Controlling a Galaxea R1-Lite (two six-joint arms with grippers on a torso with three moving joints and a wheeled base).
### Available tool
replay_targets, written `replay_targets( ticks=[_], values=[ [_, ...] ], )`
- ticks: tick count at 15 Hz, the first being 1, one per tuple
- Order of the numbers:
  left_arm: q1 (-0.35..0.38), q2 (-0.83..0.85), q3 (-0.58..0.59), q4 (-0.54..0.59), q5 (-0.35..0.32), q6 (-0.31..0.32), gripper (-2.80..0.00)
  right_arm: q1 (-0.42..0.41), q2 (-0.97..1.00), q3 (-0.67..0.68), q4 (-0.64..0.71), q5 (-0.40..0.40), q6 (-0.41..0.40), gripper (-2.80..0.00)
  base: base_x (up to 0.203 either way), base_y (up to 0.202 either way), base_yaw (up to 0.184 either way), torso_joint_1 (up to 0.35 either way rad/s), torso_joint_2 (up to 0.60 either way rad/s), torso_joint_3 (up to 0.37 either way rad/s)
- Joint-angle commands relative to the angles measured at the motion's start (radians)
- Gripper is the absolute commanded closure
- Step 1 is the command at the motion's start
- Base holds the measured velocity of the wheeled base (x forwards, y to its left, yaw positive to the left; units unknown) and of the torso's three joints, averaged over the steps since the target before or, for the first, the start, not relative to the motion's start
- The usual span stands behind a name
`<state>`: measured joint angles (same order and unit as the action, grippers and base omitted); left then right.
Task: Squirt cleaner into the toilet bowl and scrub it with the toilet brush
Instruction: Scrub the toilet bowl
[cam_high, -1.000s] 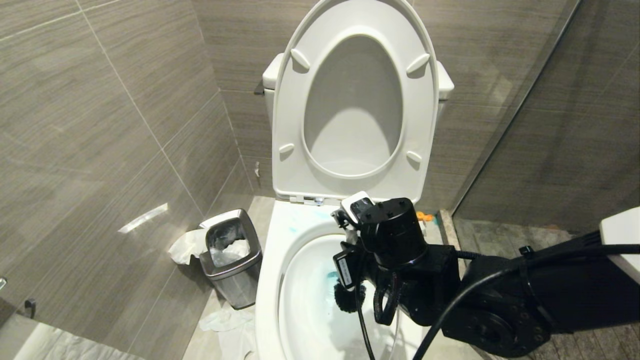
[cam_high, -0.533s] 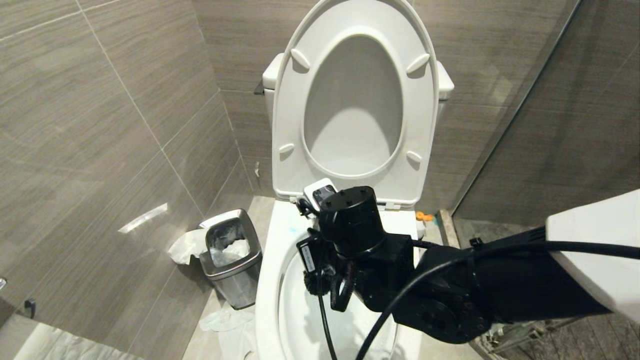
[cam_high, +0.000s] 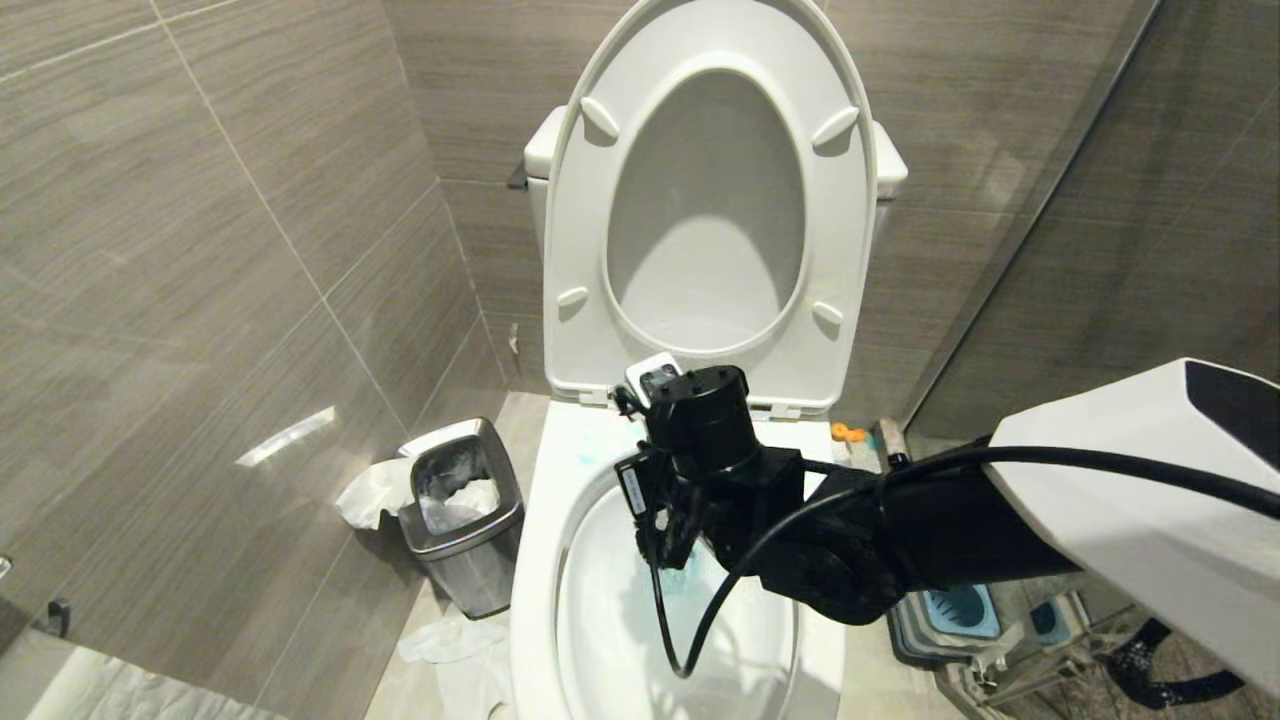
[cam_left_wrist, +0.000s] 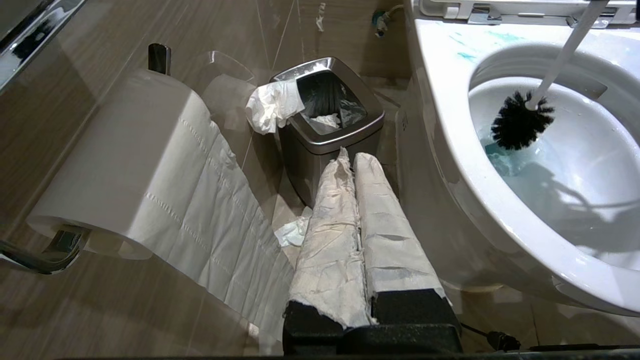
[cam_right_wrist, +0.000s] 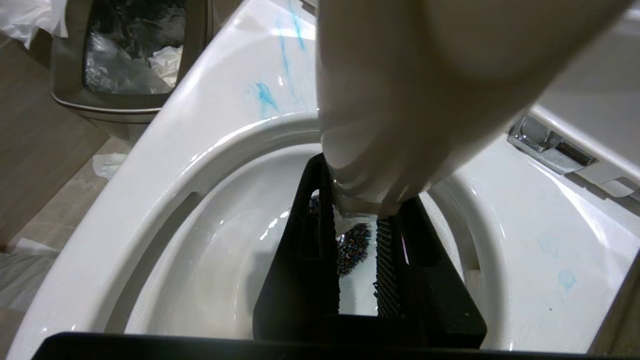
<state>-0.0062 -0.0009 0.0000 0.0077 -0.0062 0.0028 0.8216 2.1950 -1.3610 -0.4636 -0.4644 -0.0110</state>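
The large white glossy ceramic toilet bowl (cam_high: 540, 560) fills the middle of the head view, its white seat and lid (cam_high: 710, 200) raised upright against the tank at twelve o'clock. From the four o'clock side the right arm reaches across the rim, and the right claw (cam_right_wrist: 357, 260) hangs over the back of the basin, its black jaws pinching the long slim white handle of the toilet brush (cam_left_wrist: 520, 120). The handle slopes down from the hinge side into the basin, and the bushy black bristle head sits low near the middle of the bowl, right at the water tinted turquoise-blue by cleaner (cam_left_wrist: 497, 157). More pale blue smears of it mark the flat rim near the hinges, about eleven o'clock of the basin.

A small square brushed-steel waste bin (cam_high: 462, 515) stands on the tiled floor at nine o'clock of the bowl, just beside it, stuffed with crumpled white tissue, some of it draped over its edge. A big white toilet paper roll (cam_left_wrist: 125, 165) hangs on a chrome holder on the grey wall, its tail trailing down.

The left claw (cam_left_wrist: 356, 165), wrapped in white paper, is low beside the bowl pointing toward the bin, its two fingers pressed together on nothing.

At three o'clock of the bowl a squat blue-and-grey brush holder (cam_high: 955, 610) rests on the floor.
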Motion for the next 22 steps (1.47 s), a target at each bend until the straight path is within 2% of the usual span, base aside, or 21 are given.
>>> replay_targets(
  ticks=[1, 4, 9, 14, 18, 22],
  values=[
    [0.000, 0.001, 0.002, 0.000, 0.000, 0.000, 0.00, -0.008, 0.056, -0.003, -0.008, -0.004, 0.014, 0.00, 0.000, 0.000, 0.000, 0.000, 0.00, 0.000],
    [0.000, 0.001, 0.002, 0.000, 0.000, 0.000, 0.00, -0.010, 0.136, -0.004, -0.031, -0.016, 0.048, 0.00, 0.000, 0.000, 0.000, 0.000, 0.00, 0.000],
    [0.000, 0.001, 0.002, 0.000, 0.000, 0.000, 0.00, -0.018, 0.212, -0.019, -0.076, -0.045, 0.051, 0.00, 0.000, 0.000, 0.000, 0.000, 0.00, 0.000],
    [0.000, 0.001, 0.002, 0.000, 0.000, 0.000, 0.00, -0.016, 0.016, 0.014, -0.047, -0.044, 0.042, 0.00, 0.000, 0.000, 0.000, 0.000, 0.00, 0.000],
    [0.000, 0.001, 0.002, 0.000, 0.000, 0.000, 0.00, -0.016, -0.165, 0.025, 0.078, -0.041, 0.040, 0.00, 0.000, 0.000, 0.000, 0.000, 0.00, 0.000],
    [0.000, 0.001, 0.002, 0.000, 0.000, 0.000, 0.00, -0.016, -0.112, 0.018, 0.084, -0.041, 0.043, 0.00, 0.000, 0.000, 0.000, 0.000, 0.00, 0.000]
  ],
)
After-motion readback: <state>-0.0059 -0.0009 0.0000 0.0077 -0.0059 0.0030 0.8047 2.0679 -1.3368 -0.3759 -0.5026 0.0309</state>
